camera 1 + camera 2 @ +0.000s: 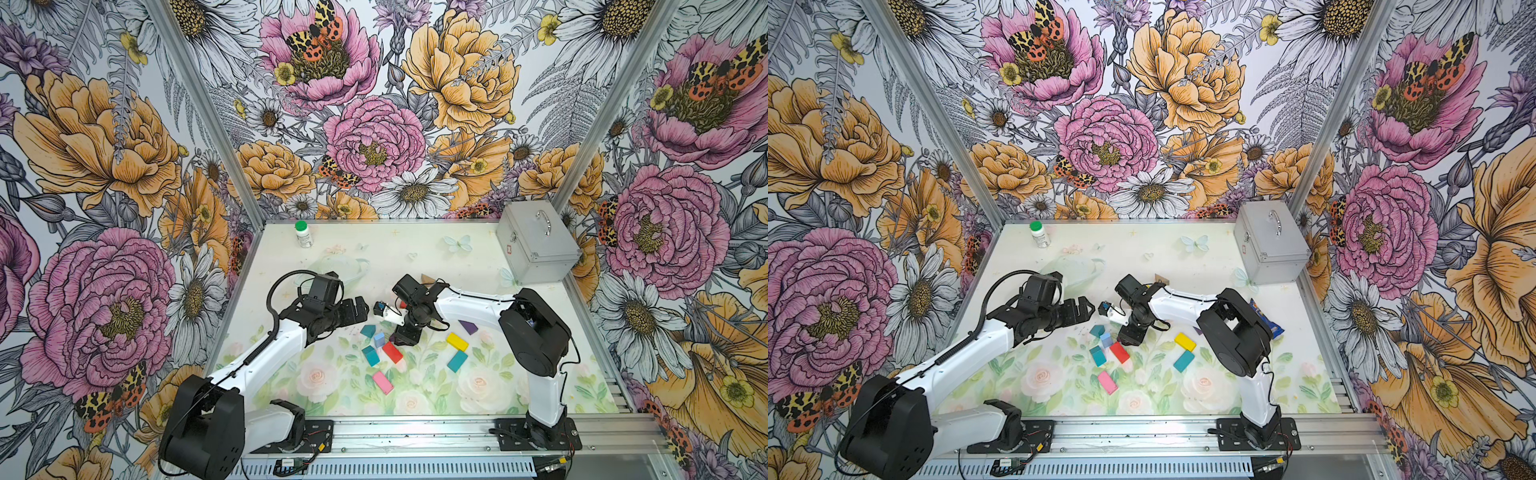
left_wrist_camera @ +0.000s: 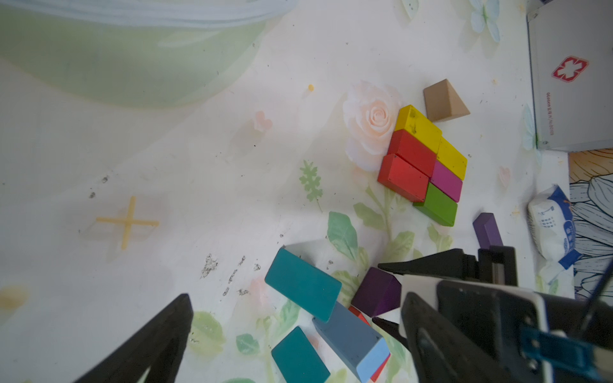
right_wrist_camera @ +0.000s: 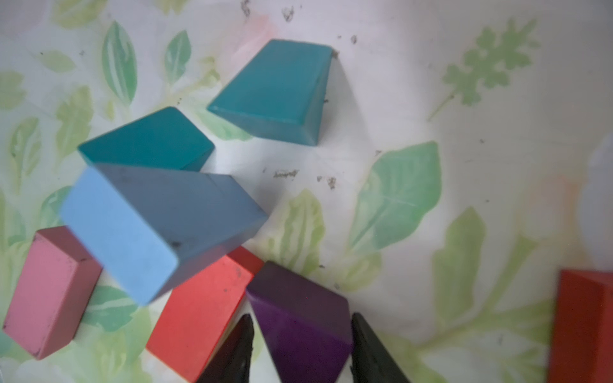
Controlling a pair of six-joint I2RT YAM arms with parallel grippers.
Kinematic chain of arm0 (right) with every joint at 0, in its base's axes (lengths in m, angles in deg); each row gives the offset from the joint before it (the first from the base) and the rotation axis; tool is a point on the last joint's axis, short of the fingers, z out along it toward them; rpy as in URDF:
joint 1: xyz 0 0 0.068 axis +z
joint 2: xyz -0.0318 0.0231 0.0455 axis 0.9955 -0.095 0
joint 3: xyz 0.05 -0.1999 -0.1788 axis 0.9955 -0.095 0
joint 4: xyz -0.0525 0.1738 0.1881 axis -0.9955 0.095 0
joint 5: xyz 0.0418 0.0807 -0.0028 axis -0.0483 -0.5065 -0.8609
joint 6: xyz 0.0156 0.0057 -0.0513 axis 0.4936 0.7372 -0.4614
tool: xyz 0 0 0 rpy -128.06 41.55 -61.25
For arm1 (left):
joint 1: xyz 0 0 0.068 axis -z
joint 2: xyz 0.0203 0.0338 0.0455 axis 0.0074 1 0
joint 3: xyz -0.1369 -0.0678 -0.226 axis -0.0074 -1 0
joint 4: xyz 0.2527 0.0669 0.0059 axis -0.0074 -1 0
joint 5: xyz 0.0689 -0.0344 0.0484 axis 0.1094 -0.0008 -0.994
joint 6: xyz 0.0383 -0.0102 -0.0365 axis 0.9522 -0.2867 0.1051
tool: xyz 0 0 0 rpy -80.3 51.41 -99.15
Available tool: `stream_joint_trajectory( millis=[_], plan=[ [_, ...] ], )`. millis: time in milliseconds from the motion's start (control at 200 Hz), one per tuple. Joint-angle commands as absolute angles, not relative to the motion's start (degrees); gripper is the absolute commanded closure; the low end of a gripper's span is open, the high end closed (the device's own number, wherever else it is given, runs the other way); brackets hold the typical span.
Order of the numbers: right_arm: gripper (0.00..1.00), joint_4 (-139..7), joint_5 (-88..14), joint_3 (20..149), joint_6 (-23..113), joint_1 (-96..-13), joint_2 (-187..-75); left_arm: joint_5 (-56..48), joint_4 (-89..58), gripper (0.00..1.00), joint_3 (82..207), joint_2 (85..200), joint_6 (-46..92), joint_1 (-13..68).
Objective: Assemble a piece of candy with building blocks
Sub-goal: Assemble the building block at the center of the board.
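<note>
Right wrist view catches what both top views hide: right end effector (image 3: 300, 320) clamped on the purple triangle (image 3: 298, 298), just beside the red brick (image 3: 199, 308). Light blue brick (image 3: 132, 232) stands on end. Left wrist view shows a brick slab (image 2: 423, 162) on the worktop (image 2: 199, 165), long axis running toward the tan triangle (image 2: 444, 101). Left end effector (image 1: 361, 311) hangs wide apart.

Floral table (image 1: 415, 257): building blocks (image 1: 392, 351), bottle (image 1: 303, 235), metal case (image 1: 536, 245)
</note>
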State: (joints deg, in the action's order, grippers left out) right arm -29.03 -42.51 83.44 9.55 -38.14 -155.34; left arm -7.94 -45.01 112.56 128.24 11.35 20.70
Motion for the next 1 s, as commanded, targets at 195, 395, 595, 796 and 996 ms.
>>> stream_joint_trajectory(
  millis=[195,395,595,796,996],
  plan=[
    [0.52,-29.27,-41.62,86.10,9.57,-37.19,-156.76,-7.33,-44.76,0.01,113.05,127.79,11.14,21.19],
    [0.59,-29.47,-41.80,86.29,9.62,-37.22,-156.99,-7.52,-44.81,0.02,112.96,128.00,11.12,21.16],
    [0.69,-29.95,-42.52,86.29,10.07,-37.11,-157.02,-7.47,-44.87,0.01,112.97,127.73,11.13,21.09],
    [0.61,-30.33,-42.19,86.46,10.48,-37.10,-156.97,-7.44,-44.78,0.01,112.97,127.62,11.14,21.11],
    [0.56,-30.72,-42.05,86.82,10.50,-37.15,-156.84,-7.32,-44.73,0.01,112.97,127.78,11.16,21.09]
  ],
)
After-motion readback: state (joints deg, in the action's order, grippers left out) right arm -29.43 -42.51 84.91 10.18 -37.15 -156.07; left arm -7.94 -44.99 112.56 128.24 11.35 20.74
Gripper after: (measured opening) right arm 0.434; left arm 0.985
